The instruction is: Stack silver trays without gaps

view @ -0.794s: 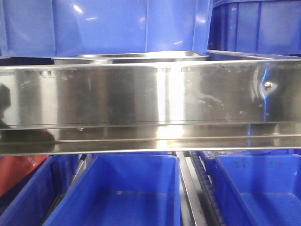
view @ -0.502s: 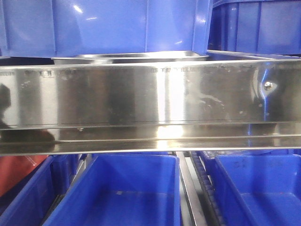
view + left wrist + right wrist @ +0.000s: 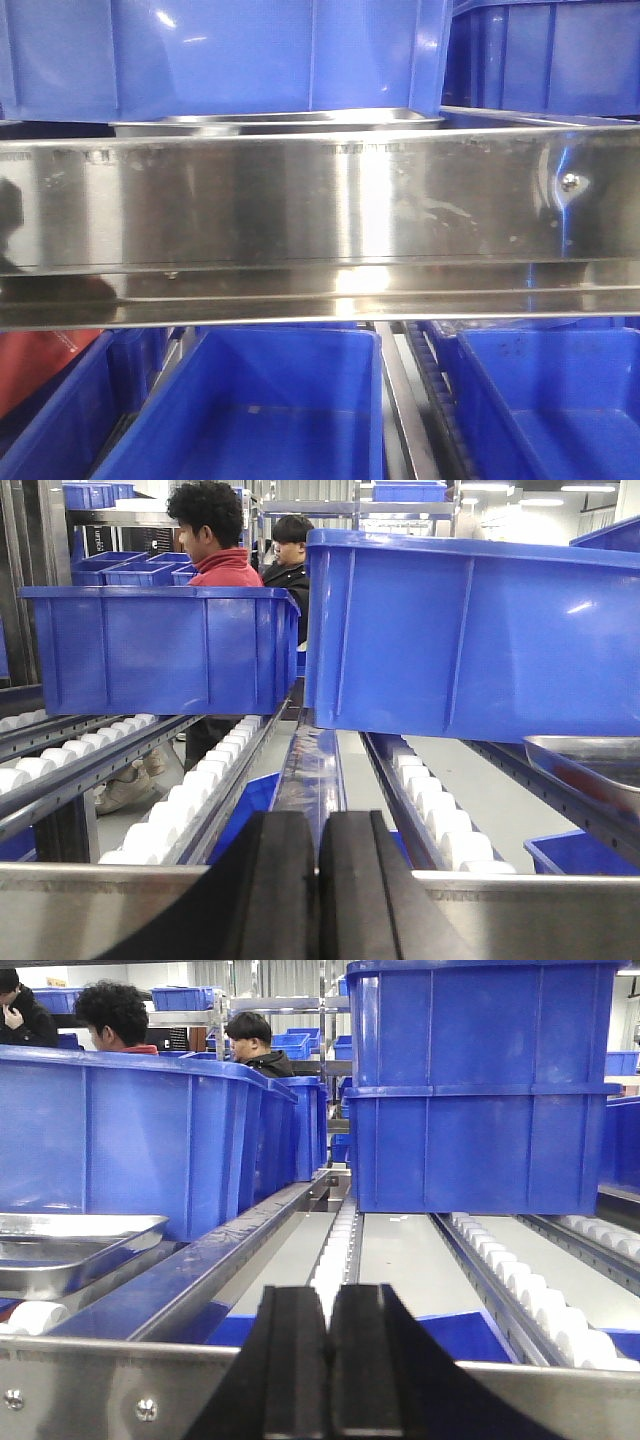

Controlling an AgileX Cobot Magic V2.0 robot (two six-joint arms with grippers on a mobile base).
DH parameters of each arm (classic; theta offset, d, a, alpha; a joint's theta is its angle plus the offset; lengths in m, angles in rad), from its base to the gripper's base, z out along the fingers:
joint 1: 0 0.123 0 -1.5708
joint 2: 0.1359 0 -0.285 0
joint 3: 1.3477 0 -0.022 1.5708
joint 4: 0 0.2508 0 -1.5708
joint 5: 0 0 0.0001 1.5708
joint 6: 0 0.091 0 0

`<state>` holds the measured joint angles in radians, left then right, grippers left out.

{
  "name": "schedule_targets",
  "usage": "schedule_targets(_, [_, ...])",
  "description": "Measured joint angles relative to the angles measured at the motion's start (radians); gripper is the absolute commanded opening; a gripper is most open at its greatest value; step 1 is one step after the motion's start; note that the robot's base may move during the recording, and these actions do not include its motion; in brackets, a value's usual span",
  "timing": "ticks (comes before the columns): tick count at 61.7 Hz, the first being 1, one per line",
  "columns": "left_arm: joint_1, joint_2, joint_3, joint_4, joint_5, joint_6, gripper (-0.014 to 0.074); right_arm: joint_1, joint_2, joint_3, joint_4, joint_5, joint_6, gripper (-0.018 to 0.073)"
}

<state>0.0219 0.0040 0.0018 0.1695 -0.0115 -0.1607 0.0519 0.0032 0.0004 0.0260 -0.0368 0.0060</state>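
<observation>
The left gripper (image 3: 318, 825) sits at 6 o'clock in its wrist view, black jaws pressed together on nothing, in front of the steel rail (image 3: 100, 910) that crosses the bottom edge. Past the rail, white roller tracks (image 3: 190, 800) run away. A corner of the silver tray (image 3: 590, 765) shows at 4 o'clock, low beside the right-hand blue bin (image 3: 470, 630). The left-hand blue bin (image 3: 160, 650) stands at 10 o'clock, with only a narrow gap between the two. Two people (image 3: 215, 540) stand behind.

The right gripper (image 3: 328, 1300) is likewise closed and empty at 6 o'clock. The silver tray (image 3: 70, 1245) lies at 9 o'clock, its flat rim in front of a blue bin's wall. The open roller lane (image 3: 400, 1250) reaches ahead to the stacked blue bins (image 3: 480, 1090) at 1 o'clock.

In the front view the steel rail (image 3: 320, 220) spans the middle. The tray's rim (image 3: 280, 120) peeks just above its top edge at 12 o'clock. The lower blue bins (image 3: 250, 410) sit beneath.
</observation>
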Motion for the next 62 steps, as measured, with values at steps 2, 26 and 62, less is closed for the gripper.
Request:
schedule_targets(2, [0.000,0.000,0.000,0.000,0.000,0.000,0.0011,0.000,0.000,0.000,0.000,0.000,0.000,-0.0078])
schedule_targets(26, [0.000,0.000,0.000,0.000,-0.015,0.000,0.0011,0.000,0.000,0.000,0.000,-0.012,0.000,-0.0078])
schedule_targets(62, [0.000,0.000,0.000,0.000,-0.076,0.000,0.0011,0.000,0.000,0.000,0.000,-0.160,0.009,-0.0078])
